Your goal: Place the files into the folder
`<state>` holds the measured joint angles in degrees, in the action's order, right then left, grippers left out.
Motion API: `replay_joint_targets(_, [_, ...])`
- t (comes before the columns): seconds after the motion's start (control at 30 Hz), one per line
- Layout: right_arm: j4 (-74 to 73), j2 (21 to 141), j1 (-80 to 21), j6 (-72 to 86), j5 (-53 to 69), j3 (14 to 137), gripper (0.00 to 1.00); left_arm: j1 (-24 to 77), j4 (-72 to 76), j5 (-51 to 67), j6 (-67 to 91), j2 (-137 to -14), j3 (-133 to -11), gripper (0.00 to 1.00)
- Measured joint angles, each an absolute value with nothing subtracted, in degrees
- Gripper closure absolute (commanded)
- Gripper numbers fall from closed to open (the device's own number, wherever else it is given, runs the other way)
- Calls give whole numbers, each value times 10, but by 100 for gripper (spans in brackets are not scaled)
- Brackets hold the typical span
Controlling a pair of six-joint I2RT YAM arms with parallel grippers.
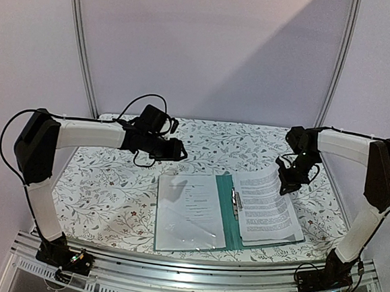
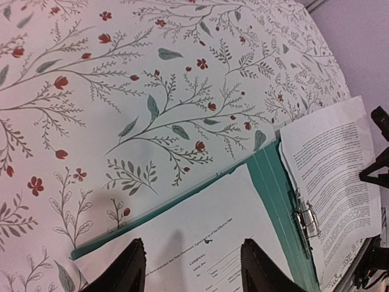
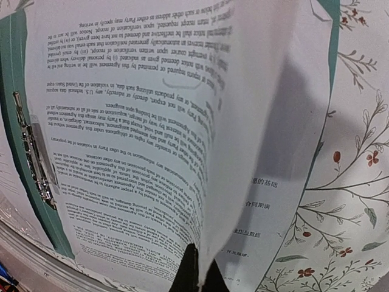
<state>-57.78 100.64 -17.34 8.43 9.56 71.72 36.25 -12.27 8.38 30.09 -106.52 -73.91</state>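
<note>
Under the right gripper [image 3: 197, 271] the files [image 3: 140, 134] lie in the open folder [image 1: 226, 219], one sheet clamped; left gripper [image 2: 191, 264] spread; closing seems left

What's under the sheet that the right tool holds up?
Another printed sheet lies beneath the lifted sheet in the right tool. The folder shows only at its edges; anything deeper is covered.

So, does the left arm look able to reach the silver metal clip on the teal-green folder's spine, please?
Probably yes: the left gripper hovers, jaws open, above the teal-green folder's far edge, and the silver metal clip lies uncovered.
</note>
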Motion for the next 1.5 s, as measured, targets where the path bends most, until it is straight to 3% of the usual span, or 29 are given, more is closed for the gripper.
replay_joint_targets(0.6, [-574, 1006, -180, 76, 82, 717, 100, 362, -123, 86, 301, -1065, -739, 46])
replay_joint_targets(0.9, [-574, 1007, -180, 74, 70, 717, 91, 362, -123, 86, 301, -1065, -739, 46])
replay_joint_targets(1.13, [-575, 1007, -181, 74, 62, 719, 75, 362, -123, 86, 301, -1065, -739, 46])
replay_joint_targets(1.3, [-577, 1007, -181, 75, 58, 725, 57, 362, -123, 86, 301, -1065, -739, 46])
replay_joint_targets(1.47, [-579, 1007, -181, 79, 49, 727, 33, 362, -123, 86, 301, -1065, -739, 46])
replay_joint_targets(1.5, [-580, 1007, -181, 83, 47, 727, 19, 362, -123, 86, 301, -1065, -739, 46])
